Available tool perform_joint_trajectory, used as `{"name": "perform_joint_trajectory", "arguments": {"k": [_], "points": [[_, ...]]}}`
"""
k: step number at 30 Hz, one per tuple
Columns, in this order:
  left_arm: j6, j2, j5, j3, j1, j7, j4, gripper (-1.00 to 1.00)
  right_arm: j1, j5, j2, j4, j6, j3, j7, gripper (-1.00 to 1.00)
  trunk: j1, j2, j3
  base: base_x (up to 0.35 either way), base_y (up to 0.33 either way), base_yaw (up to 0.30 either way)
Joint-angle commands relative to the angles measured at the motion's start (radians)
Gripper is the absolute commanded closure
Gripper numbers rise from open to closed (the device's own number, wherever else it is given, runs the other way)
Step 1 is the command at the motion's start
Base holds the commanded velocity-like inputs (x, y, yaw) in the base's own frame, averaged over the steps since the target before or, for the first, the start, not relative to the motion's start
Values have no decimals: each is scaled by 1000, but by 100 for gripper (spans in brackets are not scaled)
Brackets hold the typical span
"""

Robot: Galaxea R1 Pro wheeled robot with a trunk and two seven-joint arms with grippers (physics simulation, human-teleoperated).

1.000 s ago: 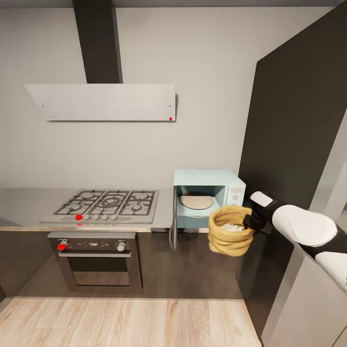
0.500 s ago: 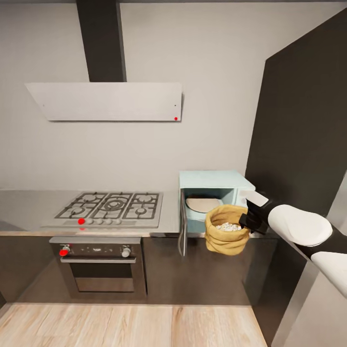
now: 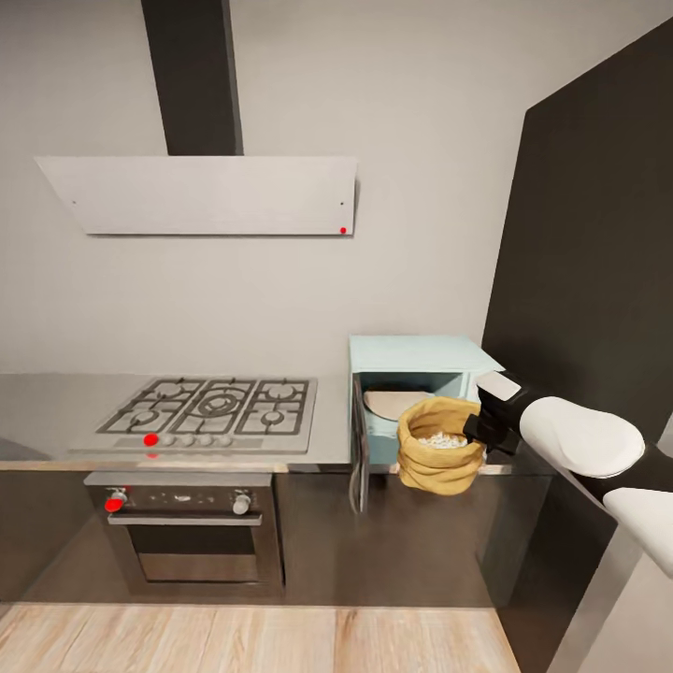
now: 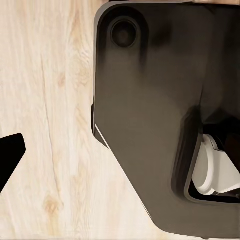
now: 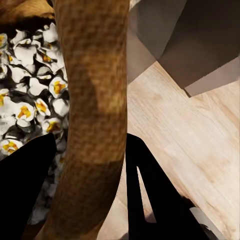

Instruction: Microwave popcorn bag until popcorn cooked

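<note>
My right gripper (image 3: 479, 432) is shut on the rolled rim of the tan-orange popcorn bag (image 3: 437, 460). The bag hangs in the air just in front of the microwave (image 3: 422, 357), partly covering its mouth. The microwave is pale blue and stands on the grey countertop (image 3: 56, 411), with its door (image 3: 358, 458) swung open to the left and a round plate (image 3: 388, 403) inside. White popcorn (image 3: 444, 439) fills the bag. In the right wrist view the bag rim (image 5: 95, 110) runs between the two black fingers (image 5: 150, 190), with yellow-centred popcorn (image 5: 30, 100) beside it. In the left wrist view one black fingertip (image 4: 10, 156) shows over the wood floor.
A steel gas hob (image 3: 210, 407) sits on the worktop left of the microwave, with an oven (image 3: 187, 533) below and a white extractor hood (image 3: 206, 194) above. A tall dark cabinet (image 3: 589, 280) stands close on the right. Light wood floor (image 3: 262, 640) lies in front.
The whole view has shifted as the camera moved nearer the counter. The held bag now sits more squarely in front of the microwave opening than a second ago.
</note>
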Motion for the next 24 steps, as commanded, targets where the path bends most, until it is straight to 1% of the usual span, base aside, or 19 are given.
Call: {"name": "perform_joint_trajectory", "arguments": {"k": [1, 5, 7, 14, 17, 22, 24], "points": [[1, 0, 0, 6, 0, 2, -1, -100, -1, -1, -1, 2, 2, -1, -4, 100, 1, -1, 0, 305, 0, 0], [1, -1, 0, 6, 0, 2, -1, -100, -1, -1, -1, 2, 2, -1, -4, 100, 1, -1, 0, 302, 0, 0], [1, -1, 0, 6, 0, 2, -1, -100, -1, -1, -1, 2, 1, -1, -3, 100, 1, -1, 0, 170, 0, 0], [1, -1, 0, 6, 0, 2, -1, -100, -1, -1, -1, 2, 2, -1, -4, 100, 1, -1, 0, 18, 8, 0], [1, 0, 0, 6, 0, 2, -1, -100, -1, -1, -1, 2, 2, -1, -4, 100, 1, -1, 0, 30, 223, 0], [1, -1, 0, 6, 0, 2, -1, -100, -1, -1, -1, 2, 2, -1, -4, 100, 1, -1, 0, 15, 37, 0], [1, -1, 0, 6, 0, 2, -1, -100, -1, -1, -1, 2, 2, -1, -3, 100, 1, -1, 0, 173, 111, 0]]}}
